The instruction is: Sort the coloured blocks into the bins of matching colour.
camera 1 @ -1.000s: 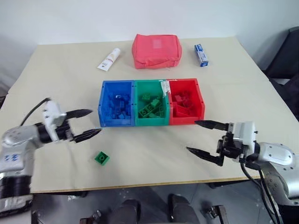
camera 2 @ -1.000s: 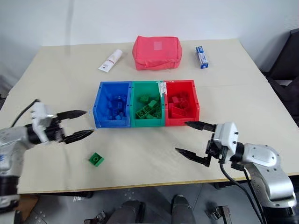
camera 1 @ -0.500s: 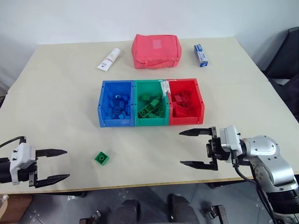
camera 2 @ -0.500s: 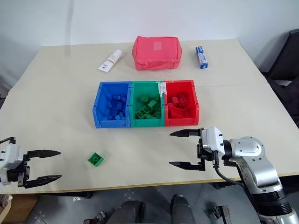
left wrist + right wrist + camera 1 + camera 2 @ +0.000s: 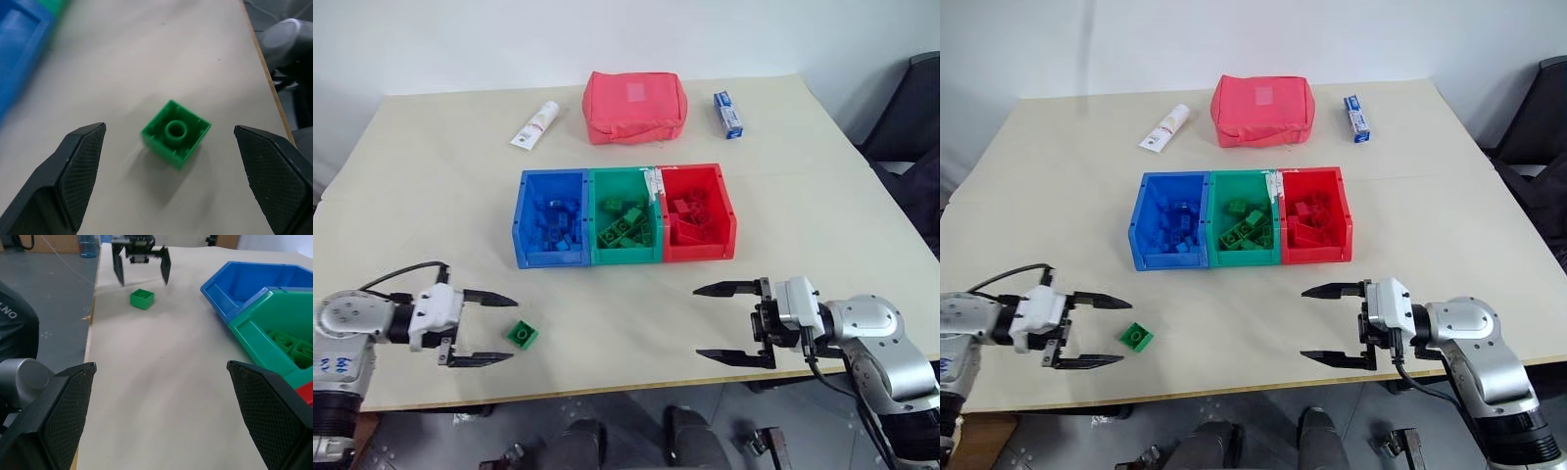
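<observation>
A lone green block [image 5: 522, 335] lies on the tabletop [image 5: 607, 304] near its front edge, just ahead of the left gripper [image 5: 495, 329] — jaws spread wide, not touching it. The right gripper [image 5: 720, 322] hangs open too, well apart.

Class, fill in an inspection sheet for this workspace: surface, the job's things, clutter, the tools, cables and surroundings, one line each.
Surface: beige table, bare near the front edge apart from one brick.
Job's things: one loose green brick lies studs down near the front edge; blue bin, green bin and red bin stand joined in a row, each holding bricks of its own colour.
Clutter: red pouch, white tube and small blue box at the far side.
Tools: left tool open, level with the loose brick and just short of it; right tool open, empty.
Cables: black cable loops from the left wrist.
Surroundings: white wall; dark chair at the right.
</observation>
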Tool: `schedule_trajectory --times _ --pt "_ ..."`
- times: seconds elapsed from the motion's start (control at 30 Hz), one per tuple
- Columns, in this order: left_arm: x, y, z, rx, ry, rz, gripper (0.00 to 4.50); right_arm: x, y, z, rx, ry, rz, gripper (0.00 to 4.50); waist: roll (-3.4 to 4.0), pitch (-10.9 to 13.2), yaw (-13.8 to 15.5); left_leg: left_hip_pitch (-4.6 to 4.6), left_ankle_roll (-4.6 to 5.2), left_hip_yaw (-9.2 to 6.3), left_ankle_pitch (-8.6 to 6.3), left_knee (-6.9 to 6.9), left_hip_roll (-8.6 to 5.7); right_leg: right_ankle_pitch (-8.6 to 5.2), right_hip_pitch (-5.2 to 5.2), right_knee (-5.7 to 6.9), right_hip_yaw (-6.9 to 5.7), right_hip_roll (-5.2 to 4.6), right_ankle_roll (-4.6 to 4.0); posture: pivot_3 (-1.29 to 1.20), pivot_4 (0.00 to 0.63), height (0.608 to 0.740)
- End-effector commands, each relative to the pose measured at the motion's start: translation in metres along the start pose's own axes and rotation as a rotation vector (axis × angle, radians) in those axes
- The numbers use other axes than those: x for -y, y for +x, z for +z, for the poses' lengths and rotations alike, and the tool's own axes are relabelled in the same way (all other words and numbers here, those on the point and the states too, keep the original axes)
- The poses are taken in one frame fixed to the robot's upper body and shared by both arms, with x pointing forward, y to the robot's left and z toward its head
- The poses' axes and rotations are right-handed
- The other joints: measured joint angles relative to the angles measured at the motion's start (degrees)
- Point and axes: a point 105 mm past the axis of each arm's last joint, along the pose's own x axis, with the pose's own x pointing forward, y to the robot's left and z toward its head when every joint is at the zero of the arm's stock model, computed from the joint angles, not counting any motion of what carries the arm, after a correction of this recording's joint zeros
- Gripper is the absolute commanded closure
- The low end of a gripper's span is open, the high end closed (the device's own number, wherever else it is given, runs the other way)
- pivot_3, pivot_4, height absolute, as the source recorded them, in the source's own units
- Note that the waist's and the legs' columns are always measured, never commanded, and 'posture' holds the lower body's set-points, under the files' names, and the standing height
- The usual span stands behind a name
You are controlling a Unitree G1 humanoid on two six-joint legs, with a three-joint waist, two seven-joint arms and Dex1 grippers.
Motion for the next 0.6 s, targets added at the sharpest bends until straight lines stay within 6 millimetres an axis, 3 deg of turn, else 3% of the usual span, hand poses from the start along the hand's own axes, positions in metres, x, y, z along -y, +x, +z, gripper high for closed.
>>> schedule_trajectory --times 0.03,0.1,0.17,0.4,0.47,0.6 --pt "0.004 0.011 -0.007 -0.019 0.012 -0.068 0.03 0.0 -0.004 0.009 -0.004 -0.046 -0.028 0.0 0.0 0.0 0.03 -0.01 0.0 0.0 0.0 0.01 0.0 0.0 0.0 0.01 -0.01 0.0 0.0 0.0 0.15 0.74" --pt "0.003 0.015 -0.01 -0.028 0.008 -0.086 0.03 -0.001 -0.005 0.01 -0.008 -0.046 -0.038 0.0 0.0 0.0 -0.05 -0.01 0.0 0.01 0.0 0.01 0.01 0.0 0.0 0.0 0.0 0.01 0.0 0.0 0.15 0.74" --pt "0.0 0.017 -0.012 -0.033 0.01 -0.089 0.42 -0.002 -0.006 0.01 -0.011 -0.045 -0.05 0.0 0.0 0.0 0.01 -0.01 -0.01 0.0 0.0 0.03 0.02 0.0 -0.01 0.01 0.0 0.02 0.0 0.0 0.15 0.74" --pt "-0.005 0.022 -0.011 -0.008 0.017 -0.092 2.41 -0.003 -0.011 0.011 -0.024 -0.041 -0.092 0.0 0.0 0.0 0.04 -0.01 -0.01 0.0 0.0 0.04 0.01 0.0 0.0 0.02 0.0 0.01 0.0 0.0 0.15 0.74" --pt "-0.011 0.026 0.003 0.068 0.007 -0.053 2.5 -0.003 -0.015 0.011 -0.032 -0.038 -0.121 0.0 0.0 0.0 0.06 -0.01 0.0 0.0 0.0 0.05 0.0 0.0 0.01 0.02 0.0 0.0 0.01 0.0 0.15 0.74" --pt "-0.036 0.039 0.053 0.301 -0.033 0.075 2.5 0.002 -0.029 0.012 -0.026 -0.023 -0.24 0.0 -0.02 0.01 0.59 -0.07 0.01 -0.05 -0.01 0.13 -0.01 0.01 0.01 0.11 -0.02 -0.01 0.01 0.0 0.15 0.74"
